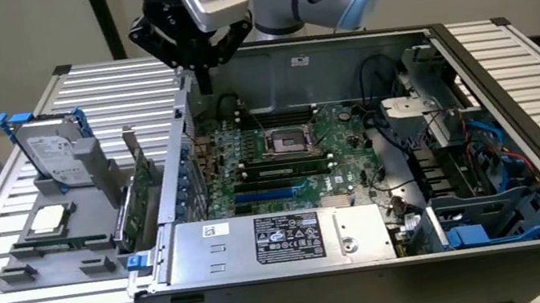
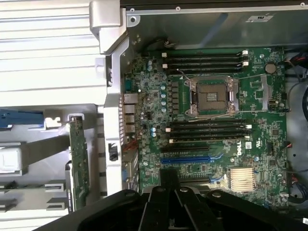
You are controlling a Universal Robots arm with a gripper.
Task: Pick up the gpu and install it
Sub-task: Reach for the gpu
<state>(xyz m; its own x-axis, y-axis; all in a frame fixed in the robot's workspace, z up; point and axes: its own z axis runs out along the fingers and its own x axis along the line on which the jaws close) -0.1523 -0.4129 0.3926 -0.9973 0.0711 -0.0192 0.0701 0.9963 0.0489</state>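
One gpu [image 1: 150, 193] stands upright at the exterior view's left beside one open computer [image 1: 378, 285]; jaws above clenched empty.

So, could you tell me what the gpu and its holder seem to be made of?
Gpu: green circuit board, matte, dotted with small parts; its silvery end bracket looks like bare metal. Holder: dull grey, blocky, likely plastic, though the look leaves that open.
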